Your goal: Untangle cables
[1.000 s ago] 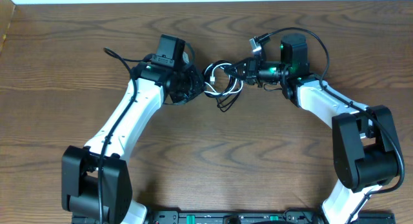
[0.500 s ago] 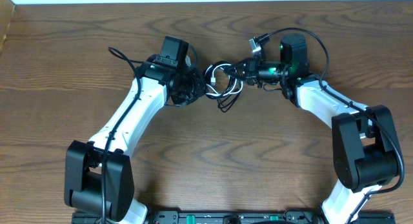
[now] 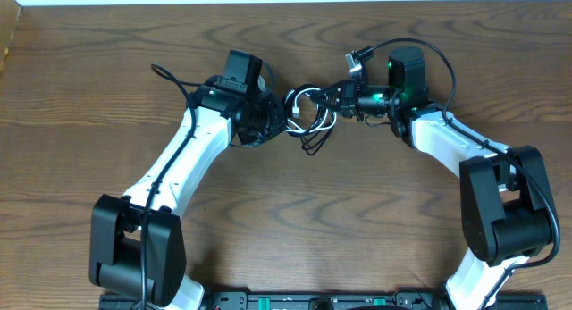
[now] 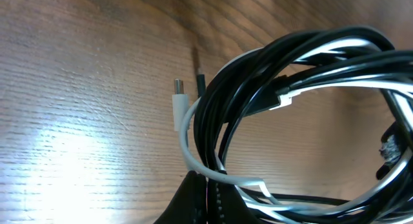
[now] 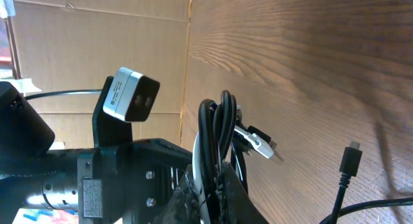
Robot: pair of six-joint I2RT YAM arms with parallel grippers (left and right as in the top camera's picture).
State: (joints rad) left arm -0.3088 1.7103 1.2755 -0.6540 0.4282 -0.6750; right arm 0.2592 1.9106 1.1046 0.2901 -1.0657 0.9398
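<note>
Two pincers, one knot: the cables (image 3: 308,113) were bunched in a loop at the far middle of the bench (image 3: 286,221), with the black cable (image 4: 222,104) wound round the white cable (image 4: 188,150). Our left pincer (image 3: 271,122) was pinched on the bundle's left side and the right pincer (image 3: 338,97) was clamped on its right. We figured this was the pull-apart step. Next we'd need a slow outward tug so the loops loosen and don't cinch.

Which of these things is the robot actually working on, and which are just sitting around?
Job: cable tangle, made of black cable and white cable; left gripper and right gripper, both clamped on it.
Just there: wooden table; cardboard at the back; thick black cables on the arms.
</note>
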